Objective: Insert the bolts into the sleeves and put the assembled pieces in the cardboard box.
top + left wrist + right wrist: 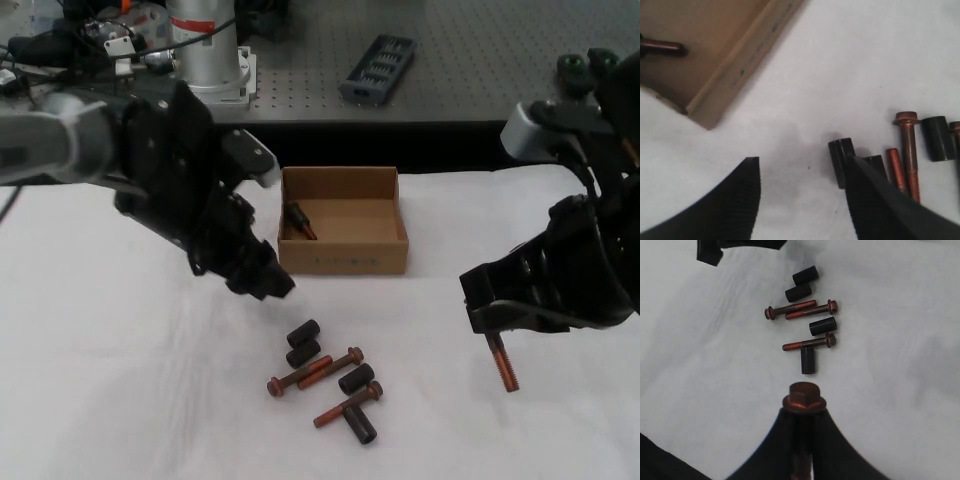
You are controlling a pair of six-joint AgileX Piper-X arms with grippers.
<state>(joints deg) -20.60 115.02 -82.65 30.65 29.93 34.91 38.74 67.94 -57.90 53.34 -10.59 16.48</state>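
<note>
High view: the cardboard box (pixel 343 262) sits mid-bench on the white cloth (pixel 120 380), with one assembled piece (pixel 298 220) lying against its left wall. In front of the box lie loose bolts (pixel 315 370) and sleeves (pixel 303 332). The left gripper (pixel 262 280) hangs beside the box's front left corner. The right gripper (pixel 497 318) is well apart to the right, and the held bolt (pixel 503 365) points down from it.

Left wrist view: the fingers (pixel 740 200) stand wide apart and grip nothing. One sleeve lies just beside a finger.

Right wrist view: the jaws are clamped on the held bolt's shank, just below its head.
</note>
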